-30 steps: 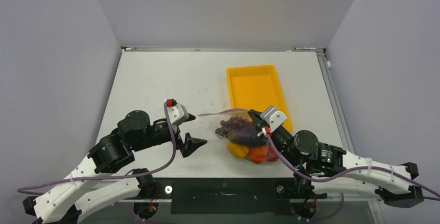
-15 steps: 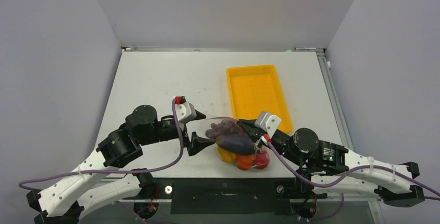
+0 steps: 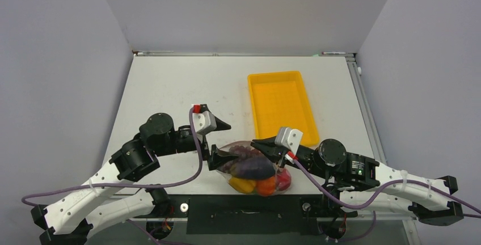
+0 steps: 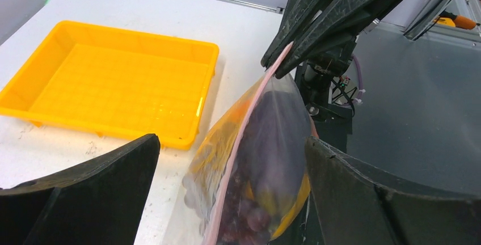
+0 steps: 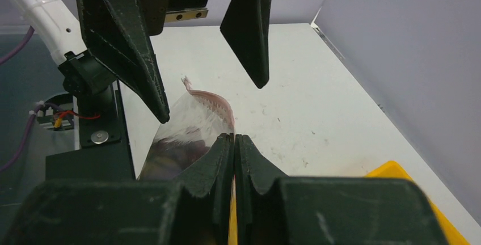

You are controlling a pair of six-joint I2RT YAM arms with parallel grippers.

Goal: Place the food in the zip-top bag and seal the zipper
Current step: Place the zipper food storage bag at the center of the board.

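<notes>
Gripping the zipper [image 5: 212,100]: the right gripper [image 3: 255,142] has its fingers pressed together on this pink strip, at the right end of the mouth of the zip-top bag [image 3: 258,171].
Straddling the mouth: the left gripper [image 3: 226,142] has its fingers spread wide, one on each side of the mouth's left end. The zipper passes between them and they are not closed on it.
Bag position: it sits between the two grippers, close to the near edge of the bench [image 3: 170,86], just ahead of the black plate [image 3: 244,214] between the arm bases.
Contents: the food [image 3: 252,168] is all inside the bag. Grapes sit at the left and a dark eggplant in the middle, with yellow, orange and red pieces toward the near right.
Long axis: the bag runs left to right across the bench, tilted slightly toward the near right. The mouth edge lies on the far side and uppermost, and the loaded belly sags toward the near edge.
Open room: there is wide bare surface to the far left and behind the bag, with little margin at the near edge.
Tray side: the yellow tray [image 3: 275,76] lies to the far right of the bag, apart from it, with its near corner close to the right wrist.
Surround: walls [image 3: 227,12] close the left, far and right sides.
Change over the last second: the bag has been carried left and nearer, away from the tray's near corner. The left gripper, which stood just to the left, now straddles the mouth. The right fingers stay clamped.
</notes>
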